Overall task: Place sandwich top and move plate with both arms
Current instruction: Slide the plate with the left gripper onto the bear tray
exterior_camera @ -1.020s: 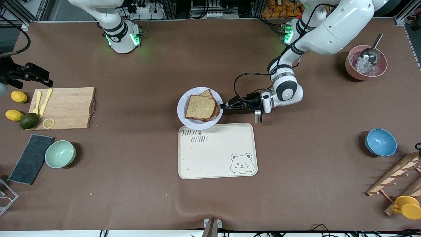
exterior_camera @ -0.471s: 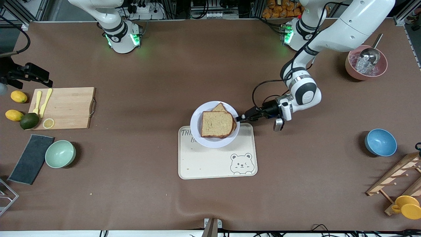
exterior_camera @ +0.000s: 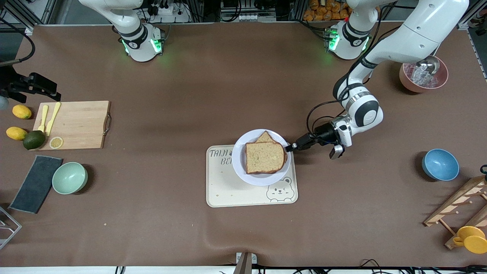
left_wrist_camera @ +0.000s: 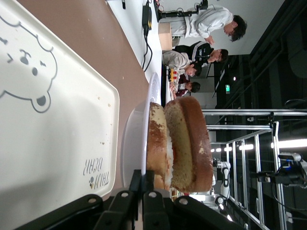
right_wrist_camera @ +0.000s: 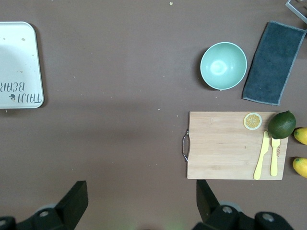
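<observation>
Over the tray, the plate carries the sandwich, its top in place. At the plate's three o'clock rim, the left pincer is clamped on it. Waiting high over the table, the right pincer is spread apart.

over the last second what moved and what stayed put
The left gripper, jaws shut on the plate's rim, carried it with the sandwich top toward the front camera and the left arm's end, from bare table to over the tray. The tray, cutting board and waiting right arm stayed.
</observation>
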Robot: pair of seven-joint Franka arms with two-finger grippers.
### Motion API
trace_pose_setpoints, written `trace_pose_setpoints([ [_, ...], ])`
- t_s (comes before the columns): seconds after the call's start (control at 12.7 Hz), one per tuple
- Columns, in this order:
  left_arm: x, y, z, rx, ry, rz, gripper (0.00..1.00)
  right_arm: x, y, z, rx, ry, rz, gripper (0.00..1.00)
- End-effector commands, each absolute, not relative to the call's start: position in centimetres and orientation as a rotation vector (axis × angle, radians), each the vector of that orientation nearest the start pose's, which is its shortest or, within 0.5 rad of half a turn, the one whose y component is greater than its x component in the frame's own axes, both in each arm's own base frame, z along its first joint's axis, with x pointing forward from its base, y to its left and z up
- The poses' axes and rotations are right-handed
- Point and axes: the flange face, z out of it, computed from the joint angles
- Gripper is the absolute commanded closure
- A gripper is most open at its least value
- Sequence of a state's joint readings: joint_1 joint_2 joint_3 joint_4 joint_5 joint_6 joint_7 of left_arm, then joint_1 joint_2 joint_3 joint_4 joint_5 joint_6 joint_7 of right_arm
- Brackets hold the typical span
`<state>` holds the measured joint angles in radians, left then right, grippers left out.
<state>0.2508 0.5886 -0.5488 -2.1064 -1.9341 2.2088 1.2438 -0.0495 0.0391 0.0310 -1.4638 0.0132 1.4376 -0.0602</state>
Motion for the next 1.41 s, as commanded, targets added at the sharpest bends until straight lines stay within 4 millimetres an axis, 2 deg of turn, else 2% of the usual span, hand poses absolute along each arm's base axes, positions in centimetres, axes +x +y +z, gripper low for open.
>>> trace_pose_setpoints([
  [0.0, 55.4, -19.9, 17.4, 1.665, 0.332, 0.294, 1.00, 55.1, -1.0, 64.2, -3.122, -0.076, 0.090, 0.00],
  [0.16, 55.8, -18.7, 16.6, 1.676, 0.353, 0.305, 1.00, 55.2, -1.0, 64.1, -3.122, -0.076, 0.092, 0.00],
  [0.39, 56.5, -18.3, 14.7, 1.687, 0.391, 0.303, 1.00, 55.1, -1.0, 64.2, -3.122, -0.076, 0.090, 0.00],
  [0.55, 56.5, -18.5, 14.5, 1.718, 0.397, 0.305, 1.00, 55.2, -1.0, 64.1, -3.122, -0.076, 0.092, 0.00],
  [0.71, 56.4, -18.5, 13.3, 1.716, 0.418, 0.291, 1.00, 55.2, -1.0, 64.0, -3.122, -0.076, 0.092, 0.00],
  [0.94, 56.1, -18.6, 12.5, 1.717, 0.424, 0.280, 1.00, 55.3, -1.1, 63.7, -3.122, -0.074, 0.097, 0.00],
  [1.33, 55.7, -19.7, 11.4, 1.720, 0.413, 0.263, 1.00, 55.3, -1.0, 63.6, -3.122, -0.076, 0.095, 0.00],
])
